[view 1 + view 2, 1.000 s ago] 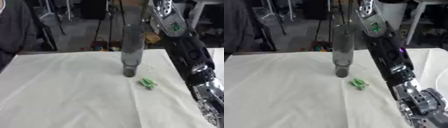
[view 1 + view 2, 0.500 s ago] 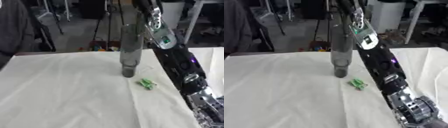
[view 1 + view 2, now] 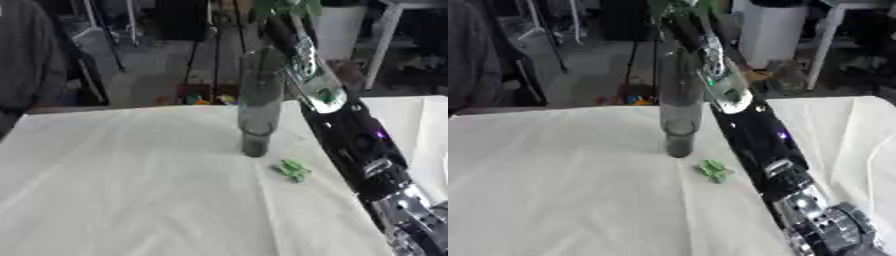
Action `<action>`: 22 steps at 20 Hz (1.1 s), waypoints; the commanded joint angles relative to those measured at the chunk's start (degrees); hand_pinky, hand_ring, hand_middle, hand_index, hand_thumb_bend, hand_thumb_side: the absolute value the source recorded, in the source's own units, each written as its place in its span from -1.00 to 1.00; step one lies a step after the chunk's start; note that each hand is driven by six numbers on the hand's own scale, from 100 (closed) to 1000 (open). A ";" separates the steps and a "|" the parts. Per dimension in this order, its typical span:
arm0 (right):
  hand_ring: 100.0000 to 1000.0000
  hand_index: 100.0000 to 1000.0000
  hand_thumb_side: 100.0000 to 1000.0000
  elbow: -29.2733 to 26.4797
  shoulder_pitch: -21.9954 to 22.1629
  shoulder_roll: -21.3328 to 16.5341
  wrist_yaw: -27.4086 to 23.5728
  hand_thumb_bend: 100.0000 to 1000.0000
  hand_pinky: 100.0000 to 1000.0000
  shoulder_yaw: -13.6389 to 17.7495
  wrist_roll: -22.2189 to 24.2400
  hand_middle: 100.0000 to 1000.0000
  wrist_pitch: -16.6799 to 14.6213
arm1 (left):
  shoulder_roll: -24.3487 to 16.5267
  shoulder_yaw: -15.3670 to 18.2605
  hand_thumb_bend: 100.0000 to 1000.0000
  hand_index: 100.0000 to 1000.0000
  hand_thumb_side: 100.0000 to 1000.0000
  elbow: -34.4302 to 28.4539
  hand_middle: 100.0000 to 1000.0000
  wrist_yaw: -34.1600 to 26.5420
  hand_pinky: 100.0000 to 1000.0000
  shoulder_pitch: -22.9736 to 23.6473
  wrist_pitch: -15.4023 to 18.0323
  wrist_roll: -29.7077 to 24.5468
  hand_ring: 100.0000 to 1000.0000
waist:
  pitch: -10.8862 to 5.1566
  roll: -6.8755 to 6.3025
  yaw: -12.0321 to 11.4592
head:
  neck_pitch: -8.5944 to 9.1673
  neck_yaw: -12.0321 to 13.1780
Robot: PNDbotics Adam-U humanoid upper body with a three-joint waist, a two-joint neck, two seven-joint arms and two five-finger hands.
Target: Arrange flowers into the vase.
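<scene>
The tall grey glass vase (image 3: 256,111) stands mid-bench on the white cloth (image 3: 131,185). The right hand (image 3: 282,31), above its mouth at 12 o'clock, apparently carries green leafy stems (image 3: 284,7) for insertion; fingers' state unclear. Small green scrap (image 3: 294,169) lies at the vase's 4 o'clock.

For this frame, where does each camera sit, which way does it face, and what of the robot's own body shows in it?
Left eye view: in the robot's head, looking down and forward over the white-clothed table at the tall glass vase; the right arm runs from the lower right up past the vase's top.
Right eye view: the same head, set slightly to the right, same aim; the right arm crosses nearer mid-picture.
Shared: vase, small green piece on the cloth, green leaves at the top edge. Neither view shows the left hand; the right hand's fingers cannot be made out.
</scene>
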State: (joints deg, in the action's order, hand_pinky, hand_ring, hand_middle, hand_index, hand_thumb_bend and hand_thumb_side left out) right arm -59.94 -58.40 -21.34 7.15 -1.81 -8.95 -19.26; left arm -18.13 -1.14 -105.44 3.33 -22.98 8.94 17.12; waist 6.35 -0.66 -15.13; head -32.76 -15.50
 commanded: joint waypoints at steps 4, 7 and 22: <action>-0.09 -0.25 0.30 1.11 -1.42 -1.88 3.77 -1.00 -0.53 -0.33 2.83 -0.23 2.68 | -0.75 0.33 0.13 0.54 0.70 -0.82 0.34 -0.19 0.45 -0.72 -0.03 0.14 0.23 | -0.85 -0.17 0.11 | 0.25 0.11; 0.04 -0.16 0.35 1.84 -2.23 -3.19 6.33 -1.00 -0.34 -0.62 7.20 -0.12 5.89 | -0.87 0.36 0.13 0.54 0.70 -0.72 0.34 -0.16 0.45 -0.55 -0.03 0.17 0.23 | -1.03 -0.02 0.46 | 0.03 0.22; 0.85 0.35 0.49 5.81 -3.86 -7.77 14.73 -1.00 0.88 0.50 17.79 0.59 9.67 | -1.27 0.49 0.13 0.54 0.70 -0.45 0.34 -0.06 0.45 0.00 0.09 0.29 0.23 | -1.67 0.52 1.47 | -0.46 0.83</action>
State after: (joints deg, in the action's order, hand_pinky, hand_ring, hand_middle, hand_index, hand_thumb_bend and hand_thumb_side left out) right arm -53.99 -60.52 -27.14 20.85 -1.75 7.89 -9.74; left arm -18.15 -1.13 -105.39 3.33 -22.42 9.03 17.23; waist 5.62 0.01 -13.71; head -32.84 -14.75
